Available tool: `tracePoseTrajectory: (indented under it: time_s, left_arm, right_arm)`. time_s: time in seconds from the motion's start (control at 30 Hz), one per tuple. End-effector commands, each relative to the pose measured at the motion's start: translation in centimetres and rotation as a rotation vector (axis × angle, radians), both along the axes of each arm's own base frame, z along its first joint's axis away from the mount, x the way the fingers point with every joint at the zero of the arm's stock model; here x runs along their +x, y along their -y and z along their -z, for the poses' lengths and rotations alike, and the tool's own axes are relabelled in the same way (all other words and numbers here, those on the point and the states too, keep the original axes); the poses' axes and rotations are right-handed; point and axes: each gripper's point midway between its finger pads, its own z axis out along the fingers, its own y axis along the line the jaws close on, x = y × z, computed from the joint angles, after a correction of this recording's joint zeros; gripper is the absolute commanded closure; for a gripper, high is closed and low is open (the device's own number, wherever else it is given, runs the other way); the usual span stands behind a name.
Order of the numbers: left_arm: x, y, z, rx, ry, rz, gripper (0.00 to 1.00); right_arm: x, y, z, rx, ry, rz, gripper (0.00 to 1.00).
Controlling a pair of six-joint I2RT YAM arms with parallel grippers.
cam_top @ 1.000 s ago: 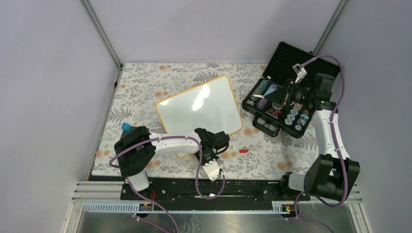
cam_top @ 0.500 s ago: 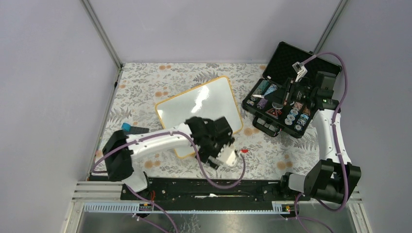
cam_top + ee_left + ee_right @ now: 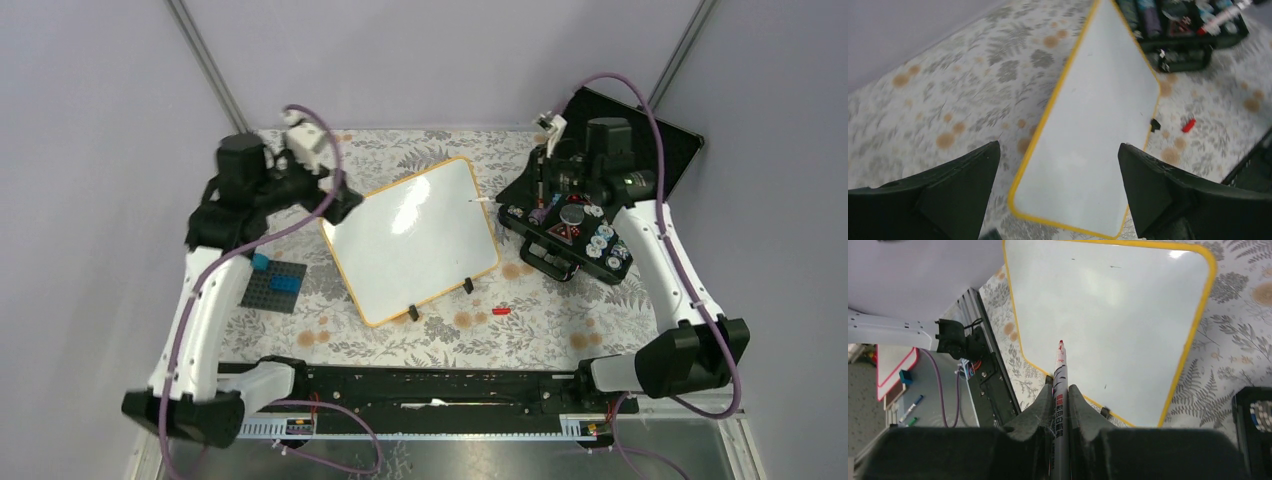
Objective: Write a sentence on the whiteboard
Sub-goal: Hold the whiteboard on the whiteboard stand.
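Bases of two robot arms line the bottom edge of the overhead frame, and just above them a small red cap (image 3: 501, 311) lies loose on the fern-print tablecloth (image 3: 560, 335), most likely left off so the pen is ready to write. At lower left a dark building-block plate (image 3: 272, 287) with blue bricks lies apart from the work. In the middle of the frame the whiteboard (image 3: 415, 240) stands tilted back and askew, two black clip feet (image 3: 413, 313) on its lower yellow edge and its glossy face blank, with no word of the sentence on it yet. Over the board's upper-left corner hangs the left gripper (image 3: 1059, 150). Its wrist view shows the fingers spread wide with nothing between them, a pose that looks meant to come down and steady the board against the push of the pen. From the right side of the frame the right gripper (image 3: 1060, 392) is clamped around a red marker (image 3: 1060, 365). The bare tip points out over the board's right edge and is not yet touching the surface, as far as the views show, so writing appears about to begin. Behind that arm, at upper right, an open black foam-lined case (image 3: 600, 240) holds rows of small parts beside the board. Plain grey walls close off the top of the frame.
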Motion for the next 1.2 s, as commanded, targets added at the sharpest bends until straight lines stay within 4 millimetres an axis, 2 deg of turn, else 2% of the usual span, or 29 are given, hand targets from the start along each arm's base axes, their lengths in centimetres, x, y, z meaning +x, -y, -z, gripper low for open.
tracePoseTrajectory:
  time_s: [0.0, 0.07, 0.17, 0.2, 0.33, 0.5, 0.6, 0.73, 0.93, 1.1, 1.17]
  left_arm:
    - [0.3, -6.1, -1.2, -0.307, -0.099, -0.346, 0.01]
    - [-0.1, -9.2, -0.8, -0.371, -0.106, -0.453, 0.01]
    - [-0.8, -12.4, 0.3, -0.404, -0.152, -0.539, 0.01]
    - [-1.1, -12.8, 1.0, -0.399, -0.18, -0.531, 0.01]
    - [-2.2, -11.9, 3.8, -0.376, -0.285, -0.405, 0.01]
    - [-2.2, -12.3, 7.2, -0.341, -0.371, -0.413, 0.01]
    - [-2.0, -12.4, 7.9, -0.339, -0.368, -0.418, 0.01]
    - [-1.6, -11.3, 9.1, -0.316, -0.373, -0.326, 0.03]
    - [-0.6, -9.4, 10.8, -0.253, -0.434, -0.269, 0.16]
    - [-0.4, -8.0, 11.2, -0.25, -0.449, -0.217, 0.28]
    - [-0.5, -7.7, 11.2, -0.251, -0.444, -0.205, 0.33]
  right_arm:
    - [-0.2, -3.0, -0.9, -0.06, 0.088, -0.084, 1.0]
    - [-0.4, -4.6, -1.4, -0.073, 0.12, -0.125, 1.0]
    - [-0.8, -7.2, -2.0, -0.096, 0.174, -0.182, 1.0]
    - [-1.0, -8.3, -2.2, -0.105, 0.196, -0.202, 1.0]
    - [-1.8, -12.1, -1.6, -0.182, 0.293, -0.262, 1.0]
    - [-2.6, -15.5, 0.4, -0.257, 0.348, -0.301, 1.0]
    - [-2.8, -16.3, 0.8, -0.255, 0.355, -0.297, 1.0]
    - [-3.2, -17.4, 0.8, -0.248, 0.353, -0.312, 1.0]
    - [-4.2, -19.1, 1.3, -0.27, 0.374, -0.351, 1.0]
    - [-3.6, -19.7, 0.9, -0.292, 0.408, -0.334, 1.0]
    - [-4.1, -20.3, 0.9, -0.302, 0.43, -0.345, 1.0]
